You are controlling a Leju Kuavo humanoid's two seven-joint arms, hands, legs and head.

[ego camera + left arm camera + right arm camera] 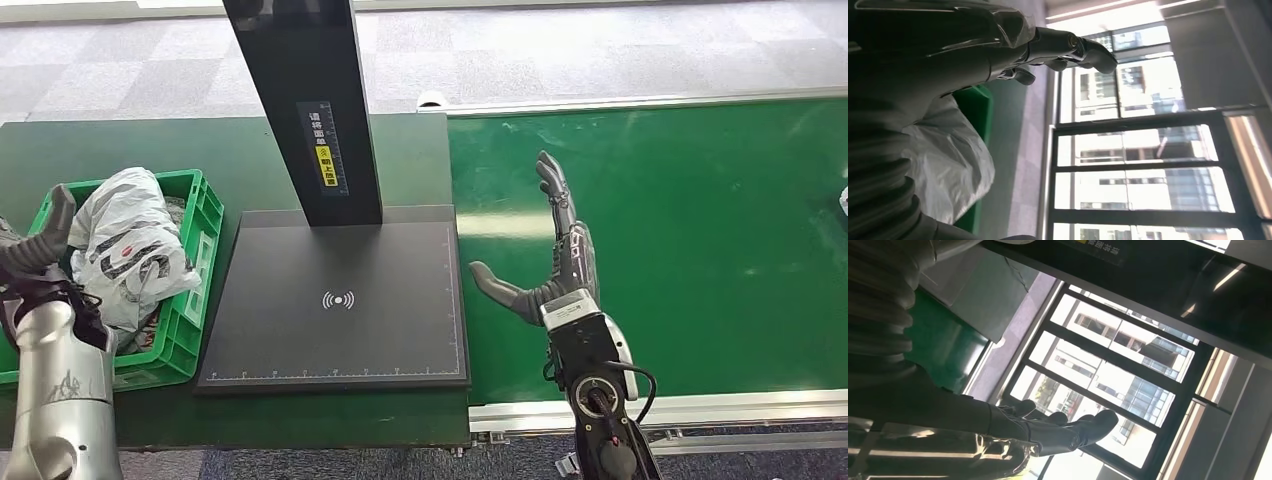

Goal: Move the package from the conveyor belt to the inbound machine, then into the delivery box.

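My right hand (560, 262) hovers over the green conveyor belt (700, 250), near the belt's left edge beside the inbound machine (335, 300). Its fingers are extended and apart, thumb out toward the machine; it holds nothing.

My left hand (40, 250) is at the near left corner of the green delivery box (205, 215). In the left wrist view the fingers (1068, 47) reach forward with nothing visible between them, so I judge this hand empty and spread.

The package (125, 245), a crumpled white plastic bag with dark and red print, lies inside the delivery box, filling most of it and rising above the rim. Judged from this, the transfer appears complete.

Risks from here:
- The package stands proud of the box rim. A careless withdrawal of my left arm could snag the loose plastic and drag the bag out.
- My right hand is well above the belt. If the belt runs or another parcel arrives, contact with the spread fingers is unlikely. A pale object (844, 200) shows at the belt's far right edge; I cannot tell what it is.
- My right thumb is higher than the machine's platform edge; a sideways swing should clear it.

Markings: the platform carries a white wireless-signal symbol (338, 300) and ruler marks along its edges. The black column (305, 100) bears a vertical label (325, 145) with white characters and a yellow section, too small to read. The bag's print is illegible.
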